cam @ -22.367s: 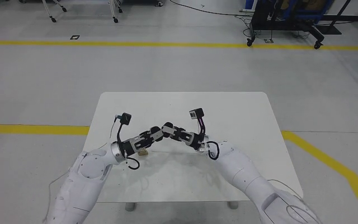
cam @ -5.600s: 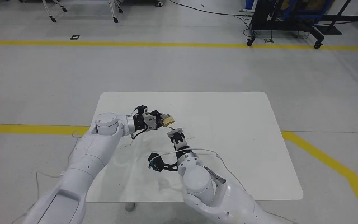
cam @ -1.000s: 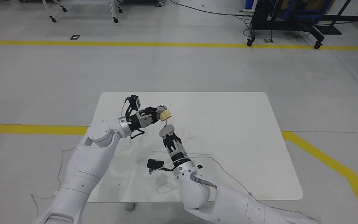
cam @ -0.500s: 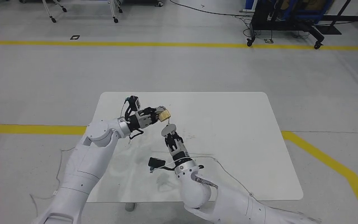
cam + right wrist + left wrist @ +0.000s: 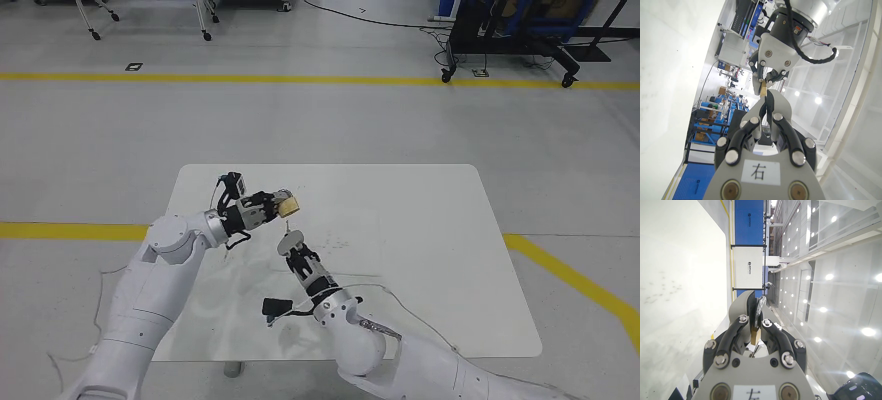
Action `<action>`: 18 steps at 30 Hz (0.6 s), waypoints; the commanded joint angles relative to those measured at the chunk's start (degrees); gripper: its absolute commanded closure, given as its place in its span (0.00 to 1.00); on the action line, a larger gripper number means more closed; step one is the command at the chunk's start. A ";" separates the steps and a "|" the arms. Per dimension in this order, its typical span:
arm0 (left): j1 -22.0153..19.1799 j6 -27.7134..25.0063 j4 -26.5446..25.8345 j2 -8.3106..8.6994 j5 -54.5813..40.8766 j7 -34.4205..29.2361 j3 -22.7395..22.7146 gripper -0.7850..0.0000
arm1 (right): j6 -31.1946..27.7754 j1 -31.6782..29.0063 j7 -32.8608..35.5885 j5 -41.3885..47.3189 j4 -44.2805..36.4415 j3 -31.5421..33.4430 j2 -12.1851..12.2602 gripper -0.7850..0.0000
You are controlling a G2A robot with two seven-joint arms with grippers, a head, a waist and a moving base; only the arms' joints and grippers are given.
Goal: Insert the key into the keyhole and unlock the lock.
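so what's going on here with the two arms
The left gripper is shut on a small brass padlock with a silver shackle, holding it up above the white table. The right gripper is shut too, its tips a little short of the padlock. The key in its grip shows only as a thin line, so I cannot tell whether it is in the keyhole.

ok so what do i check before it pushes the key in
1. Lock gripped in left end effector: ok.
2. Right end effector shut: ok.
3. Key actually in its grip: ok.
4. Right end effector tip a little short of the lock body: ok.
5. Key tip lined up with keyhole: cannot tell, keyhole hidden.
6. Lock held up off the table: ok.
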 commanded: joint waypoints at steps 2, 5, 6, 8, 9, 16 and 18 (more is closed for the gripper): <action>0.42 0.20 -0.74 0.28 1.12 -0.67 -0.35 1.00 | -0.32 -0.86 -1.16 0.00 -1.13 0.86 1.08 1.00; 0.72 0.29 -1.59 0.37 2.19 -0.76 0.00 1.00 | -0.31 -1.42 -1.93 0.00 -1.56 1.48 1.70 1.00; 0.78 0.25 -1.80 0.38 2.33 -0.85 0.12 1.00 | -0.35 -1.54 -2.17 0.00 -1.64 1.72 1.83 1.00; 0.79 0.12 -1.99 0.42 2.82 -0.76 0.20 1.00 | -0.23 -1.93 -2.76 0.00 -1.77 2.26 1.99 1.00; 0.85 0.08 -2.08 0.43 2.88 -0.66 0.25 1.00 | -0.12 -2.13 -2.99 0.00 -1.82 2.58 2.03 1.00; 0.95 -0.20 -2.60 0.46 3.46 -0.44 0.70 1.00 | 0.50 -3.13 -5.04 0.00 -1.34 4.54 1.78 1.00; 0.93 -0.29 -2.65 0.48 3.82 -0.51 0.85 1.00 | 0.65 -3.34 -5.58 0.00 -1.28 4.99 1.63 1.00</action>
